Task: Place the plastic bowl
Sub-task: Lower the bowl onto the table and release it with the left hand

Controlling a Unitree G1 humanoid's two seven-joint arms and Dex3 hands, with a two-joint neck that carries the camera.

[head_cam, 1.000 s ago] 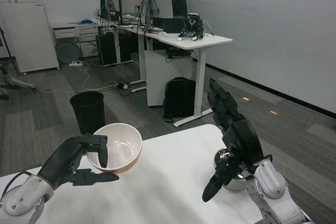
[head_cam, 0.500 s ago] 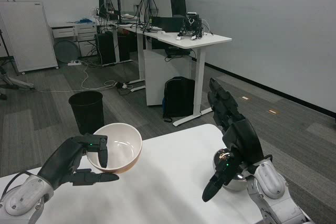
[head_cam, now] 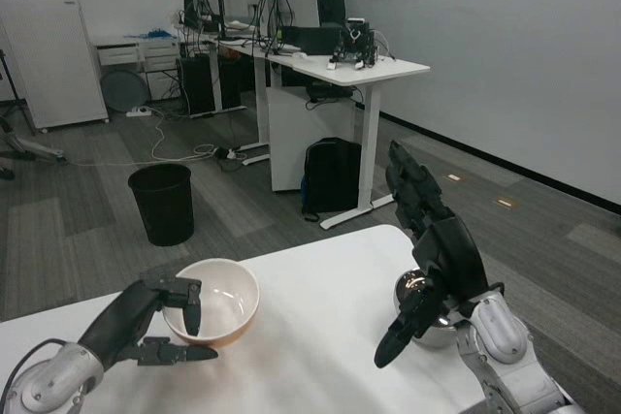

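One camera only, the head view. On the left part of the white table (head_cam: 320, 307), toward its far edge, sits the plastic bowl (head_cam: 215, 302), cream inside with an orange-tan outer wall, and the left hand (head_cam: 146, 322) grips it at the near rim: one of its fingers (head_cam: 191, 309) hooks over the lip into the hollow while others lie stretched below the wall. Whether the base rests fully on the table or hangs just above it, I cannot tell. The bowl stands upright, mouth facing up and slightly toward the camera; being round, it has no long axis to speak of.

By its look it is probably light, stiff and smooth, unlikely to break but liable to slip or tip, so the rim pinch seems the sensible hold.

The right hand (head_cam: 427, 259) hovers at the table's right, holding nothing, fingers apart, some raised and some pointing down, just in front of a small shiny metal bowl (head_cam: 427, 322).
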